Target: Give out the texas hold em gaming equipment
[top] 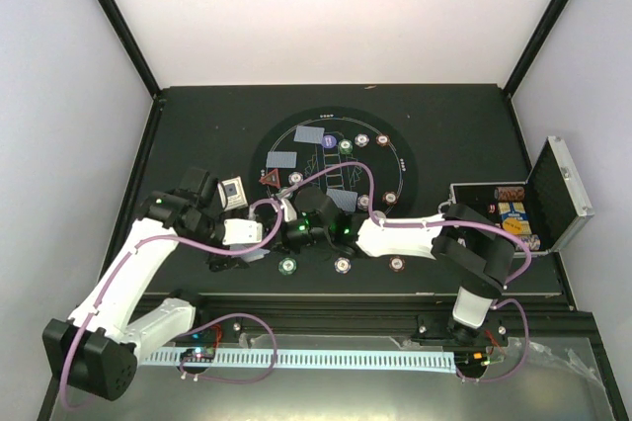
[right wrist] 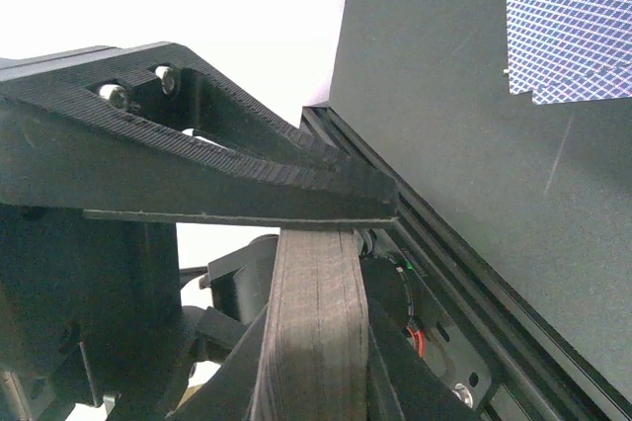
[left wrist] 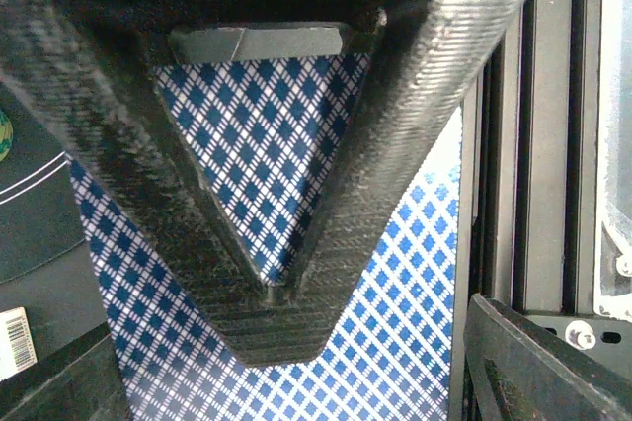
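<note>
Black ridged V-frame finger (left wrist: pixel 286 332) fills the left wrist view. It hangs over a blue-and-white diamond-backed playing card (left wrist: pixel 267 154), which shows thru the finger's triangular window and spreads to the lower right. Finger's partner is hidden, so I can't tell if the left gripper (top: pixel 265 241) is clamped or loose. In the right wrist view a second black ridged finger (right wrist: pixel 296 194) runs in from the left, tip just above a grey layered strip (right wrist: pixel 314 332). That strip is prob. the deck edge-on, wedged btwn dark parts at bottom centre. The right gripper (top: pixel 294 225) looks closed on it. Top view shows both grippers tip to tip left of and below frame centre, at the lower rim of the round black mat (top: pixel 395 159), w/ dealt cards (top: pixel 309 134) upper centre and striped chips (top: pixel 343 265) below. Handling, my guess: cards are light, thin, slick and bendy; the deck is stiff as a block but its top cards slide. Pinch across both faces near an edge, gently, or it bows or fans.
</note>
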